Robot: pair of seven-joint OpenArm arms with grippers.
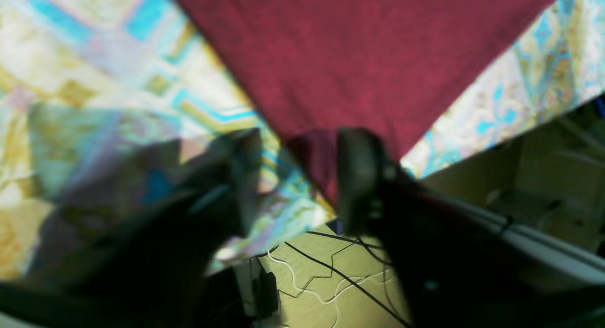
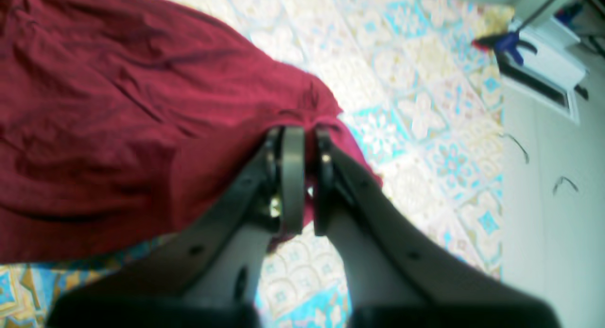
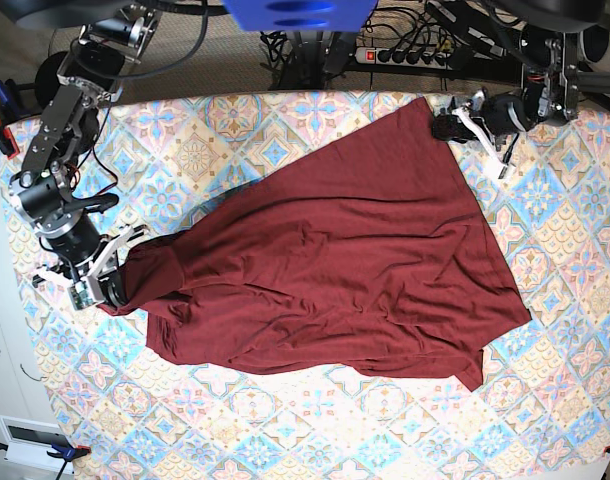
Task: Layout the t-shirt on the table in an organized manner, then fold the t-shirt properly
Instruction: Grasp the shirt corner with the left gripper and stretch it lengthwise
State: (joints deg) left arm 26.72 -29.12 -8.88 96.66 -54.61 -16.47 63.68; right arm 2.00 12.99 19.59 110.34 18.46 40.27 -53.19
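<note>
The dark maroon t-shirt (image 3: 335, 270) lies spread and creased across the patterned table (image 3: 235, 420). One pointed corner reaches the far edge and a bunched end reaches the left side. At that far corner my left gripper (image 3: 447, 127) stands open. In the left wrist view its blurred fingers (image 1: 359, 176) are apart around the tip of the t-shirt (image 1: 368, 58), just above the table (image 1: 94, 82). My right gripper (image 3: 110, 285) is at the bunched end. In the right wrist view this gripper (image 2: 309, 134) is shut on a fold of the t-shirt (image 2: 118, 120).
The table edge runs just behind the left gripper, with floor and loose cables (image 1: 331, 280) below it. A power strip (image 3: 405, 55) lies beyond the far edge. Blue clamps (image 3: 65, 452) (image 2: 510, 42) hold the cloth at the table's corners.
</note>
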